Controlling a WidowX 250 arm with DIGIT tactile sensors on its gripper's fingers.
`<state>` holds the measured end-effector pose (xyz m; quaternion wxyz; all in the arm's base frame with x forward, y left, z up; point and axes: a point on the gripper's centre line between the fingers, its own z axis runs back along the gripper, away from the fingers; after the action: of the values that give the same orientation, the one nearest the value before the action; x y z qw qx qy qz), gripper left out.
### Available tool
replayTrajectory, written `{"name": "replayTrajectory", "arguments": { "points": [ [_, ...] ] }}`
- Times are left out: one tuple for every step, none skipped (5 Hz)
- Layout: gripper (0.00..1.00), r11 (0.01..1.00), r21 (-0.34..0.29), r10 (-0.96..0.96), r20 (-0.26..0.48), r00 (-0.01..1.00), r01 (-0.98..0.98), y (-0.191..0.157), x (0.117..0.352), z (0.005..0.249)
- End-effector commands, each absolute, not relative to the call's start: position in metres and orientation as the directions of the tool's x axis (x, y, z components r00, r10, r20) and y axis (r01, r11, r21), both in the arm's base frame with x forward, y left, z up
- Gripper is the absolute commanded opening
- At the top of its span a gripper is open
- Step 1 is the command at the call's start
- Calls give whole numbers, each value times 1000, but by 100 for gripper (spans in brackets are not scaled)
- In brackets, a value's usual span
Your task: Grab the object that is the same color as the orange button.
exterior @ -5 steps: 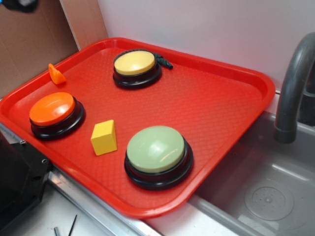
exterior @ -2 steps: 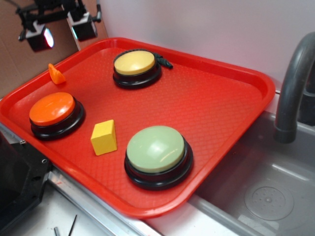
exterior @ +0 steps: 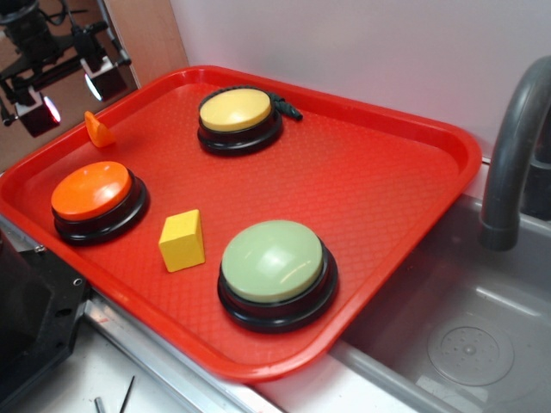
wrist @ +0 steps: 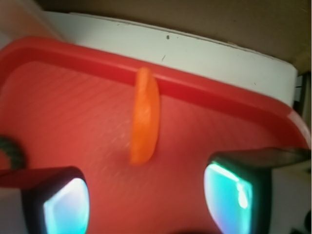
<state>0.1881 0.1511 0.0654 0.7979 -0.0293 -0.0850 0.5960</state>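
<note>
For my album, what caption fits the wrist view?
Open end effector poised over a small orange piece near the red tray's rim.

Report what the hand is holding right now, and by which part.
Nothing. The hand is open and empty, above the small orange piece, which lies untouched on the red tray near its rim.

Red waffle-textured tray, orange-topped button on black base, small orange piece, yellow cube, yellow-topped button, pale-green-topped button, grey faucet.

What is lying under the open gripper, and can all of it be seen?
Under the gripper lies the small orange piece on the red tray, near the tray's rim. Both fingers stand apart with nothing between them. The piece's underside cannot be seen.
</note>
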Motion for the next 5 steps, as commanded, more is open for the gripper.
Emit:
{"name": "replayTrajectory", "arguments": {
  "points": [
    [100, 374, -120, 926, 101, 363, -920, 170, 205, 35],
    [100, 370, -71, 928, 72, 365, -926, 167, 205, 17],
    [8, 382, -26, 924, 46, 380, -924, 162, 204, 8],
    [0, 398, -62, 917, 75, 393, -915, 157, 202, 30],
    [0, 469, -78, 880, 122, 458, -880, 146, 200, 71]
  ]
}}
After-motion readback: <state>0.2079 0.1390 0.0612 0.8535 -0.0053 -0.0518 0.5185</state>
